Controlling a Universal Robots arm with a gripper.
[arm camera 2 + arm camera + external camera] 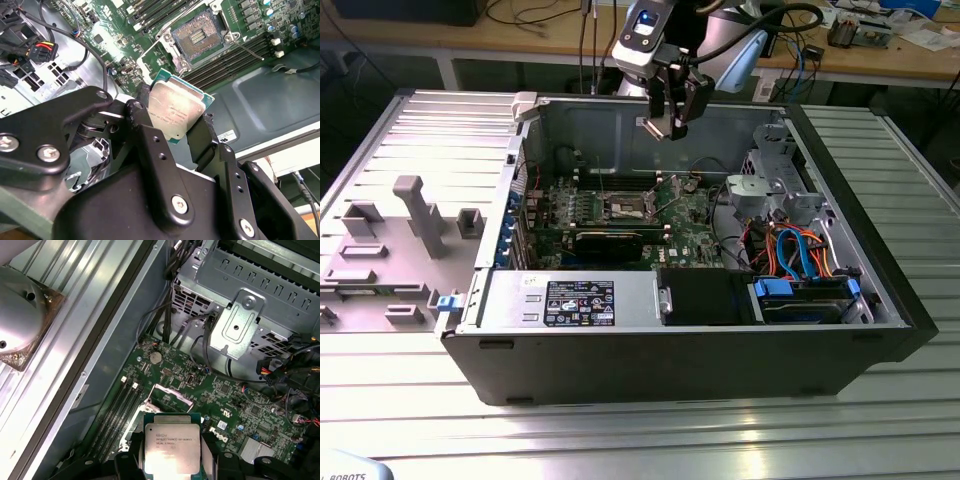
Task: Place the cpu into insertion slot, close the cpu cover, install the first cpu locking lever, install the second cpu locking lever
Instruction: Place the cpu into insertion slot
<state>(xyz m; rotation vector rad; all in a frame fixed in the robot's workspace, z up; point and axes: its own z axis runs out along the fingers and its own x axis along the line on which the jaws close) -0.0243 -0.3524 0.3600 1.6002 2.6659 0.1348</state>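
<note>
My gripper hangs above the open computer case, shut on the cpu, a flat square chip with a silver-grey top and a green edge. In both wrist views the black fingers press on two opposite edges of the cpu. The insertion slot, a square socket with a dark centre and a silver rim, lies on the green board below, apart from the chip. It shows in the exterior view as the insertion slot, down and toward that view's left of the gripper. The cpu cover stands raised at the socket. A thin lever sticks out beside it.
Long memory slots flank the socket. A black expansion card lies in front of it. A metal drive cage and blue and orange cables fill the case on the exterior view's right. A grey fixture plate lies outside the case.
</note>
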